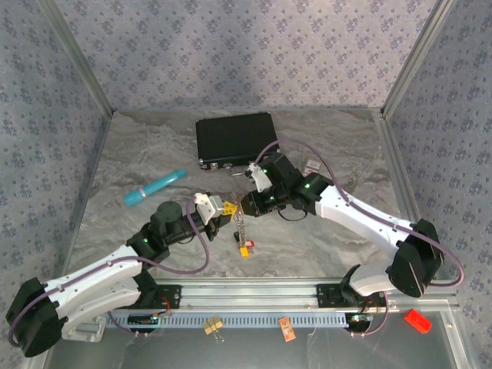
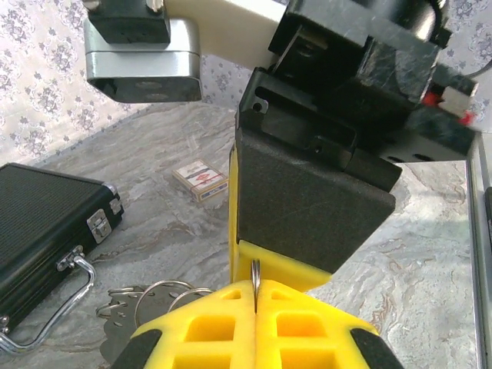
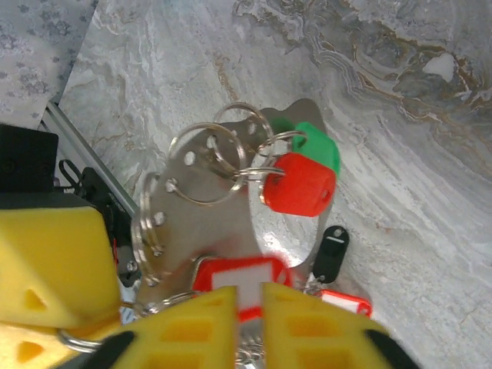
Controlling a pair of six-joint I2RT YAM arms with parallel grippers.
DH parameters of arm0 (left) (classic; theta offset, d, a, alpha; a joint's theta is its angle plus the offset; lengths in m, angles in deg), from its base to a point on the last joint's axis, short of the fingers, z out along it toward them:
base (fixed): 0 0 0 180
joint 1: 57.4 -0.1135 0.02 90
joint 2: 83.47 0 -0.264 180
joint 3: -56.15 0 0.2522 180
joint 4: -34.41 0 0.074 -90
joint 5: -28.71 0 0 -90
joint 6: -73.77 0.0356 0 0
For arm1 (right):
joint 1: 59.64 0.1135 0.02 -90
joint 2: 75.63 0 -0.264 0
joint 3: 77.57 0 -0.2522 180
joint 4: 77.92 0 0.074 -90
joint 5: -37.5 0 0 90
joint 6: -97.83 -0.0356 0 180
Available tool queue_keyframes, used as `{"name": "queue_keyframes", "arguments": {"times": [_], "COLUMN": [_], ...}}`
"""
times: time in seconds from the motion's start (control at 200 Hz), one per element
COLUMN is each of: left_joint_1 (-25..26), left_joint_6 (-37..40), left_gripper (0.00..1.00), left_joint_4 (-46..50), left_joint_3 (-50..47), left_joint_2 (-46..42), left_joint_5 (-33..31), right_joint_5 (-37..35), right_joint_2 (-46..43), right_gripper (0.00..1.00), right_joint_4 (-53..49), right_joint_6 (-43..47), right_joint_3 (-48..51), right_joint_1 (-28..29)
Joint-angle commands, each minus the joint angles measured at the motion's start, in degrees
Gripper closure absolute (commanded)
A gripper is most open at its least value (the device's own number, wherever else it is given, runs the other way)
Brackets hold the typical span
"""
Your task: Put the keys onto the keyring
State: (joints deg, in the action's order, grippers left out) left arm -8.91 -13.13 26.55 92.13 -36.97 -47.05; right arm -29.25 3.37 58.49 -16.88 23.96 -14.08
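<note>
Left pincer and right pincer meet tip to tip over the counter; the keys are just beyond the tips.
Left pincer: jaws together, clamped on the thin wire of the keyring, which stands edge-on between its yellow pads. Right pincer: directly opposite, pads a narrow gap apart. A red-framed tag sits at that gap; cannot tell whether it is nipped. Red- and green-headed keys hang on split rings just past the right pincer's tips, close beside the left pincer.
</note>
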Motion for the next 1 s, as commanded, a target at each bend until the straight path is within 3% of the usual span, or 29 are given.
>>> {"name": "queue_keyframes", "arguments": {"times": [0.0,0.165,0.255,0.385,0.52,0.69,0.999], "left_joint_1": [0.06,0.06,0.09,-0.10,-0.11,-0.14,-0.22], "left_joint_6": [-0.55,-0.85,-0.70,-0.24,0.27,1.34,1.69], "left_gripper": [1.00,1.00,1.00,1.00,1.00,1.00,1.00], "left_joint_4": [-5.66,-7.18,-8.52,-8.28,-8.47,-8.52,-8.59], "left_joint_3": [-0.15,-0.86,-1.48,-1.31,-1.32,-1.10,-0.08], "left_joint_2": [-1.16,-1.47,-1.67,-1.66,-1.48,-0.92,0.65], "left_joint_5": [1.14,2.38,3.82,7.01,9.60,12.16,12.74], "right_joint_5": [2.33,-2.77,-5.12,-1.32,-3.25,-4.10,1.57], "right_joint_2": [-3.47,-9.55,-15.94,-23.29,-24.12,-21.36,-18.63], "right_gripper": [0.74,0.69,0.68,0.63,0.62,0.63,0.62], "right_joint_4": [0.44,3.94,14.66,29.46,28.35,29.55,34.24], "right_joint_6": [2.51,14.93,23.58,39.07,51.00,53.15,52.46], "right_joint_3": [1.76,7.78,16.16,27.45,29.07,28.25,29.28], "right_joint_1": [-1.82,-1.98,-1.83,-1.21,1.41,2.59,4.10]}}
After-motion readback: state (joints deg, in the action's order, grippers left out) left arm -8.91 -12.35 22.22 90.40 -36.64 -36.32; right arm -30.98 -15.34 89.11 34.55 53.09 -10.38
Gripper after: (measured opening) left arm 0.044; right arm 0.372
